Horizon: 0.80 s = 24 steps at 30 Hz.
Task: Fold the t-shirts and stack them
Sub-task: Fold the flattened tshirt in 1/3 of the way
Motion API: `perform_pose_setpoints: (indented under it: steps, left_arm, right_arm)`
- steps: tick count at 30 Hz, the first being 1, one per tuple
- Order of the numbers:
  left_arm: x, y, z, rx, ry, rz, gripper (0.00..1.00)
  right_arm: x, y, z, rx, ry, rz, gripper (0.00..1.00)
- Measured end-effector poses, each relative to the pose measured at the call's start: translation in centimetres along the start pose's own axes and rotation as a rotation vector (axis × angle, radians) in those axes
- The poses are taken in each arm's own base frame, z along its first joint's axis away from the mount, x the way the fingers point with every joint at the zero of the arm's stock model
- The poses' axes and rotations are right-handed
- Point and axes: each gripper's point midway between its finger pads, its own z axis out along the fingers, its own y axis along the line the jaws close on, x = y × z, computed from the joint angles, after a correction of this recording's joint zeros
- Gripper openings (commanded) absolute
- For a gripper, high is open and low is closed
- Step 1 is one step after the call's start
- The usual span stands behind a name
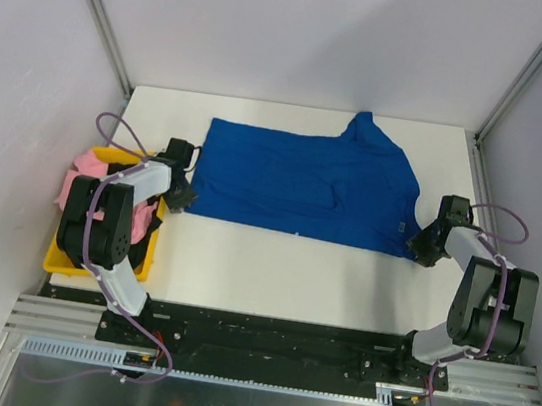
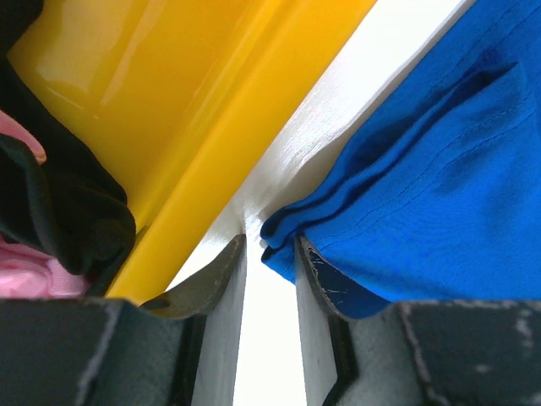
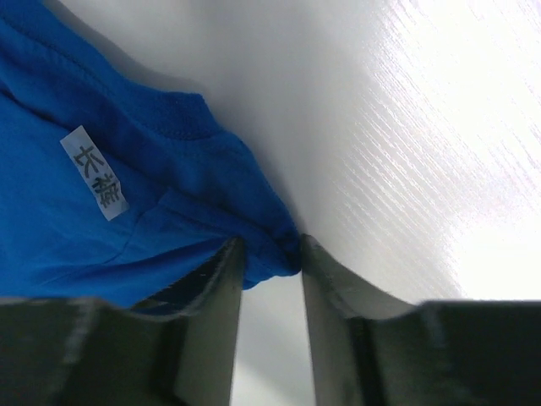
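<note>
Royal-blue t-shirt (image 1: 304,182) spread flat and wide across the centre of the top view, one sleeve peaking toward the upper right, soft creases through the middle. Lower-left and lower-right corners bunched into small folds. White tag (image 3: 95,173) with dark characters near the ribbed collar, upper left of the right wrist view. Pink t-shirt (image 1: 82,164) crumpled at the far left of the top view. Black t-shirt (image 2: 59,194) heaped against it, left side of the left wrist view.
</note>
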Motion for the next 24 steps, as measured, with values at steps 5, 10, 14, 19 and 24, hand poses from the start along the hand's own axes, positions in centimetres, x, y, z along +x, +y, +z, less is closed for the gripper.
perform_pose_setpoints:
  steps: [5, 10, 14, 19, 24]
  left_arm:
    - [0.0, 0.0, 0.0, 0.001, 0.000, 0.000, 0.35]
    - [0.1, -0.1, 0.0, 0.004, 0.003, 0.001, 0.39]
    - [0.2, -0.3, -0.1, 0.017, 0.014, 0.003, 0.42]
    - [0.1, -0.7, -1.0, 0.047, 0.006, -0.001, 0.43]
    - [-0.4, -1.2, -2.0, 0.083, -0.016, -0.008, 0.42]
  right_arm:
    - [-0.3, 0.0, 0.3, -0.013, 0.002, 0.011, 0.12]
    - [-0.6, -0.1, 0.3, -0.024, 0.007, 0.023, 0.01]
    - [-1.2, -0.3, 0.2, -0.015, 0.004, 0.024, 0.00]
    - [-1.6, -0.9, 0.2, 0.001, -0.002, 0.022, 0.00]
    - [-1.5, -1.0, 0.2, 0.004, 0.001, 0.015, 0.00]
